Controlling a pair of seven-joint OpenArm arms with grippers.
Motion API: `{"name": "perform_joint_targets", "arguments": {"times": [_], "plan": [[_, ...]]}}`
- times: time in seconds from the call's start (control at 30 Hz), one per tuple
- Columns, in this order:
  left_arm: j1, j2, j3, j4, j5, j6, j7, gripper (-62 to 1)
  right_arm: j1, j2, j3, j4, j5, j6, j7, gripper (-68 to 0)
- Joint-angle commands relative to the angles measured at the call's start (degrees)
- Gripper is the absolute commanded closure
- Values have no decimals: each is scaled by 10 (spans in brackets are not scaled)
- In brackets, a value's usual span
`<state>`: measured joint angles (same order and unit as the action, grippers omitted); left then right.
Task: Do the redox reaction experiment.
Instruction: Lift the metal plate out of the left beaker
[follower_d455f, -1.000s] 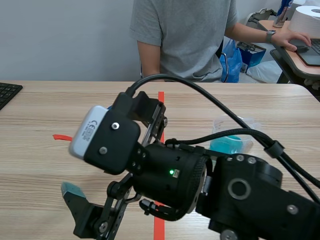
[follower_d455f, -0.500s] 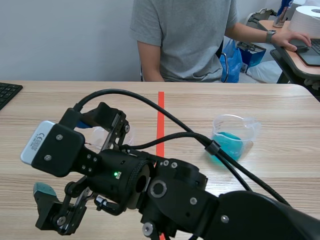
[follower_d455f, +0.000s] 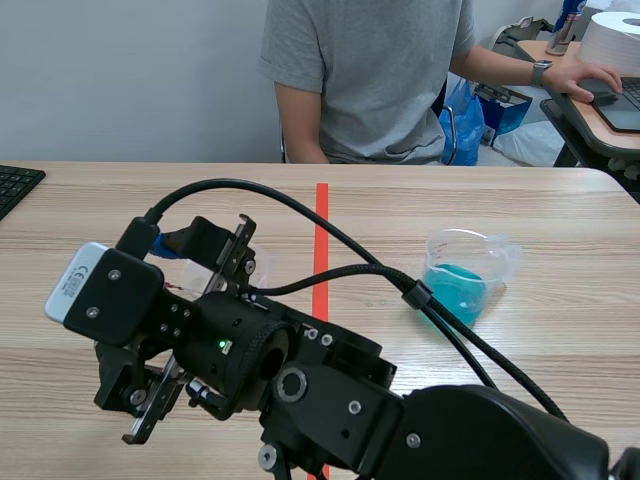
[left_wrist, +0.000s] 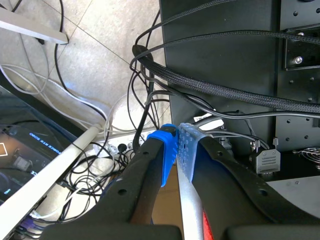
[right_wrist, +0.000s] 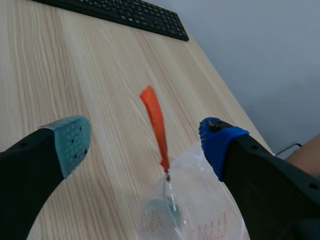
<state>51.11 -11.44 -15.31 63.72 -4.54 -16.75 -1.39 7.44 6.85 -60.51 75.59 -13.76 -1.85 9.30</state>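
- Over last second, right arm swung from middle to left of red line (follower_d455f: 321, 230); in last half second it barely shifted while its fingers began to close.
- Right gripper (right_wrist: 145, 142) hovers above clear cup (right_wrist: 200, 215), fingers wide apart, nothing held.
- Thin metal piece (right_wrist: 170, 192) lies inside clear cup.
- Blue-liquid cup (follower_d455f: 462, 283) sits right of line, well apart, untouched.
- Left gripper (left_wrist: 176, 145) off table, pads pressed together, empty.
- Judgement: you are lining up to grasp thin metal piece by its orange strip; lowering and closing not yet done.

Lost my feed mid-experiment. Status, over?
Right gripper open over clear cup, thin metal piece inside. Left gripper shut, empty, away from the work. Blue-liquid beaker apart. Nothing blocking.
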Motion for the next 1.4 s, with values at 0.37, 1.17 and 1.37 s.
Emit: {"name": "perform_joint_targets", "arguments": {"times": [0.37,1.17,1.37], "plan": [[9,0,-5,6,-3,-5,-8,-23,11,8,1,18,-33,-18,14,-228],[9,0,-5,6,-3,-5,-17,-23,11,45,2,117,-77,-16,-16,-13],[9,0,-5,6,-3,-5,-17,-23,11,47,2,129,-72,-16,-28,-13]]}}
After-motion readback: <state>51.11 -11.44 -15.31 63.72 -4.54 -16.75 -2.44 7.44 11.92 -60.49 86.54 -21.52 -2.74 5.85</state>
